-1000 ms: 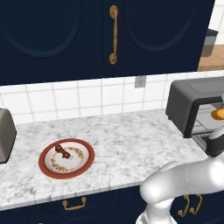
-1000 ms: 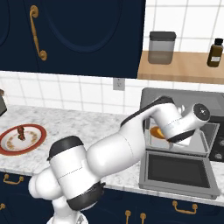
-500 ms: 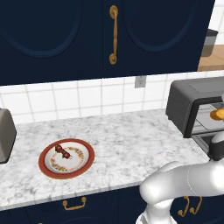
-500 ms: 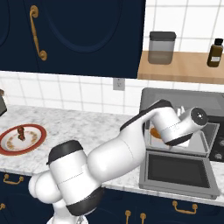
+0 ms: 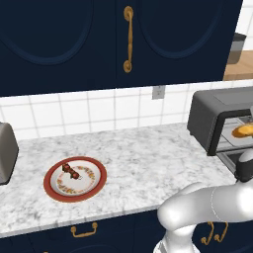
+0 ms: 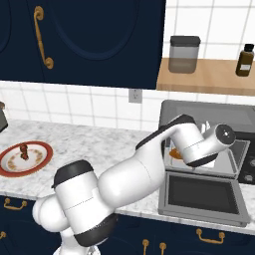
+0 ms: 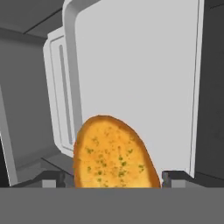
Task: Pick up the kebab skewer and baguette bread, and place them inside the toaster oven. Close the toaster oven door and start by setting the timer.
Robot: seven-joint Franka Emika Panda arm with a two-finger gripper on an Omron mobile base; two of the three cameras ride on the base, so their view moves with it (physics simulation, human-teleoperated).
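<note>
Hand view: bread lower centre on oven tray, gripper wide, apparently released; retreat straight, avoid nudging.

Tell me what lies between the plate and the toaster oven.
Bare marble counter in the left base view; nothing stands between plate and toaster oven.

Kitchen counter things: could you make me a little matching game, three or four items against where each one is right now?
Things:
1. kebab skewer
2. baguette bread
3. toaster oven door
4. brown bottle

Places or states:
A. on the wooden shelf
B. inside the toaster oven
C. on the red-rimmed plate
D. folded down open

Pairs: 1-C, 2-B, 3-D, 4-A
</note>
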